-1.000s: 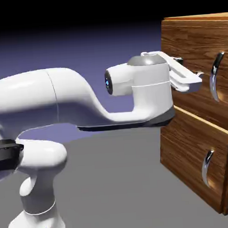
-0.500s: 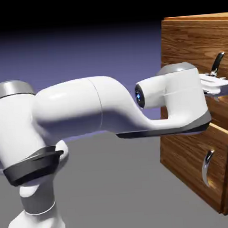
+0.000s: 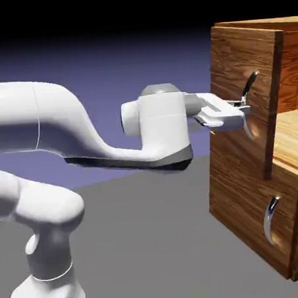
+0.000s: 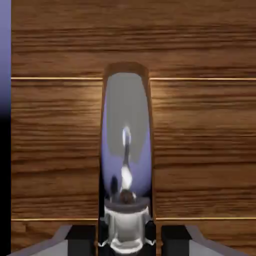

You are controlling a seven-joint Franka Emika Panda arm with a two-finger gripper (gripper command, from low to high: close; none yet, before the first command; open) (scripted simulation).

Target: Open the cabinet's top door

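Blue-violet backdrop behind; at three o'clock the cabinet (image 3: 260, 187) has its top door (image 3: 245, 101) ajar, gripper (image 3: 239, 107) fingers clamped on the handle (image 3: 248, 97). Next: pull wider.

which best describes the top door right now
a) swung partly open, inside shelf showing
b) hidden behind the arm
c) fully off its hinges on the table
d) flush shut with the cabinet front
a: the top door stands out from the cabinet, the lit wooden interior showing behind it, with the gripper closed on its long chrome handle.
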